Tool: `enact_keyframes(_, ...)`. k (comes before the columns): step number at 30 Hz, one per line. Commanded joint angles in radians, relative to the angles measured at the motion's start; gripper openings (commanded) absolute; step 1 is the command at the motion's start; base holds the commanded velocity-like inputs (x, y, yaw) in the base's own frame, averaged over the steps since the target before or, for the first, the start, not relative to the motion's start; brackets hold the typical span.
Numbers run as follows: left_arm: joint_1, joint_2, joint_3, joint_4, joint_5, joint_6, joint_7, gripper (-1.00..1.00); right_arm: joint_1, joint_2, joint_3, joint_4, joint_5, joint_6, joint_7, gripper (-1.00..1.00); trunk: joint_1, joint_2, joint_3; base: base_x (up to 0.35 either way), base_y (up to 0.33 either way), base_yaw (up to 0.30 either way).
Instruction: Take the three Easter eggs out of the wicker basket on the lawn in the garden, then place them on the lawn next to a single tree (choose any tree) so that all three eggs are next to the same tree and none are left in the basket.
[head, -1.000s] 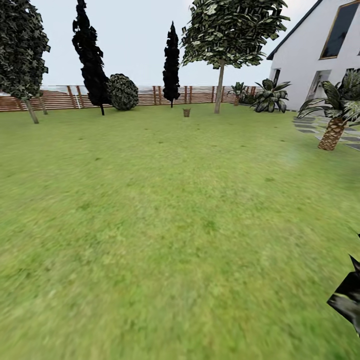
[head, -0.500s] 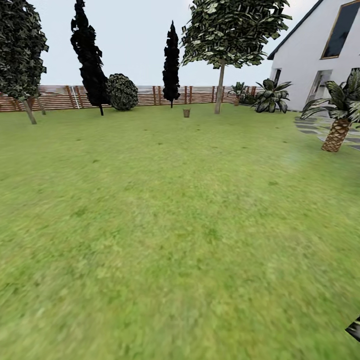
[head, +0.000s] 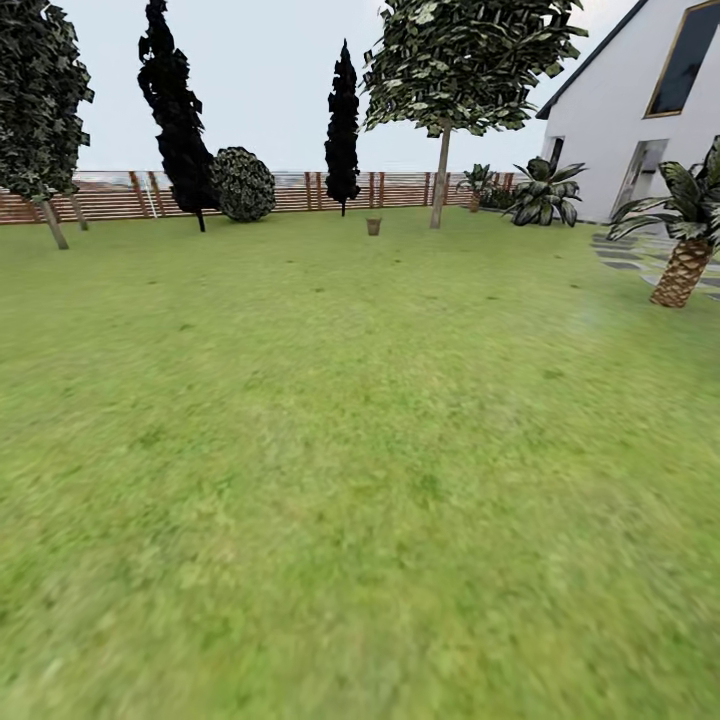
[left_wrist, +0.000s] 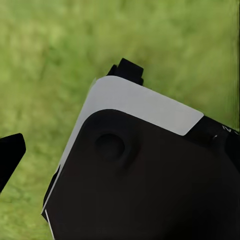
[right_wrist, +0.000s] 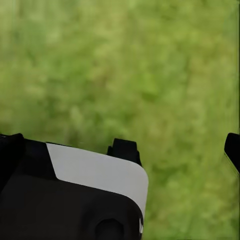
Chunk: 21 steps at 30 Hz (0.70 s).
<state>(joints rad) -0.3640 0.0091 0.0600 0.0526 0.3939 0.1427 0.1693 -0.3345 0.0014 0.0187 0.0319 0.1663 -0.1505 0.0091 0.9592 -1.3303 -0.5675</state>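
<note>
The wicker basket (head: 373, 226) stands far off on the lawn (head: 340, 450), small and brown, short of the fence. No Easter eggs can be made out at this distance. Just right of the basket rises a tree (head: 439, 185) with a thin bare trunk and a leafy crown. A second such tree (head: 52, 222) stands at the far left. In the wrist views, my left gripper (left_wrist: 120, 150) and right gripper (right_wrist: 120, 145) hang over grass with nothing in them. One dark fingertip (left_wrist: 10, 155) sits at the frame's edge, another fingertip (right_wrist: 232, 150) likewise, so the jaws stand wide.
A brown slat fence (head: 280, 192) closes the back, with two dark cypresses (head: 180, 130) and a round bush (head: 243, 184) before it. At the right are a white house (head: 640, 130), a short palm (head: 685, 265) and paving stones (head: 625, 258). The grippers' black-and-white housings show in the wrist views.
The camera has rolled forward over the lawn. A dark leafy plant at the lower right has slid out of the picture, and the palm has shifted right. The basket stays far off.
</note>
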Motion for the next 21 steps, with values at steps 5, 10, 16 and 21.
enact_keyframes(5, -0.001, 0.000, 0.006, 0.001, -0.001, 0.002, 0.003, 1.00, -0.001, 0.000, 0.001, 0.003, 0.004, -0.006, 0.000, 1.00, 0.001, 0.000, -0.001, 0.326, 0.000, 0.000)
enact_keyframes(10, -0.001, 0.000, 0.006, 0.001, -0.001, 0.002, 0.003, 1.00, -0.001, 0.000, 0.001, 0.003, 0.004, -0.006, 0.000, 1.00, 0.001, 0.000, -0.001, 0.325, 0.000, 0.000)
enact_keyframes(16, -0.001, 0.000, 0.006, 0.001, -0.001, 0.002, 0.003, 1.00, -0.001, 0.000, 0.001, 0.003, 0.004, -0.006, 0.000, 1.00, 0.001, 0.000, -0.001, 0.325, 0.000, 0.000)
enact_keyframes(21, -0.001, 0.000, 0.006, 0.001, -0.001, 0.002, 0.003, 1.00, -0.001, 0.000, 0.001, 0.003, 0.004, -0.006, 0.000, 1.00, 0.001, 0.000, -0.001, 0.325, 0.000, 0.000)
